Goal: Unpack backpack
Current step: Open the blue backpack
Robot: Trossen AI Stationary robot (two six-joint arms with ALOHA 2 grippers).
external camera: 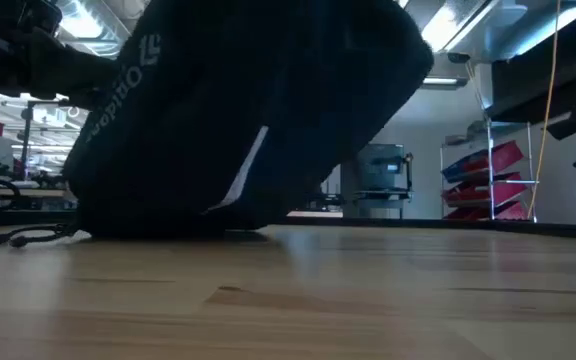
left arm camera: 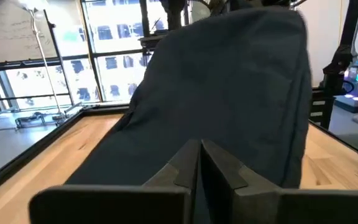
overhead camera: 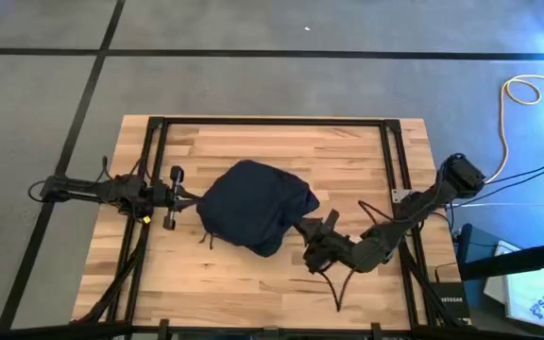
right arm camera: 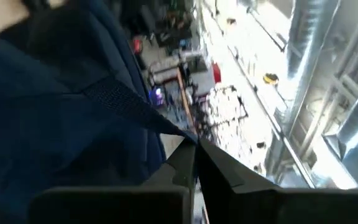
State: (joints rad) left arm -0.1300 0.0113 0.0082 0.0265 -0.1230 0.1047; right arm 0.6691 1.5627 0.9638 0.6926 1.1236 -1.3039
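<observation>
Backpack was seen in the middle of the wooden worktop, with one end lifted so that it leaned over. In the low view, only its bottom edge rested on the wood, and a loose cord lay on the wood beside it.

Nearest to the bag, the left end effector was closed just short of the bag's left side, with the blue cloth in front of its fingers. The right end effector was closed too, clamped on a dark strap at the bag's right side, and the bag seemed to be held up by that strap.

Some things could go wrong from here. The thin strap could slip out of the right fingers if it were pulled hard, and then the bag would drop back flat. If the two sides were pulled apart too far, the soft cloth could be stretched tight and the opening, which could not be seen, would be kept shut. The leaning bag could also be tipped right over. Things inside could then be spilled or slid toward the worktop's edge.

White letters were seen up the bag's front in the low view, beside a small white mark, but they could not be read surely. Farther off, red bins on a shelf were seen in the room.
</observation>
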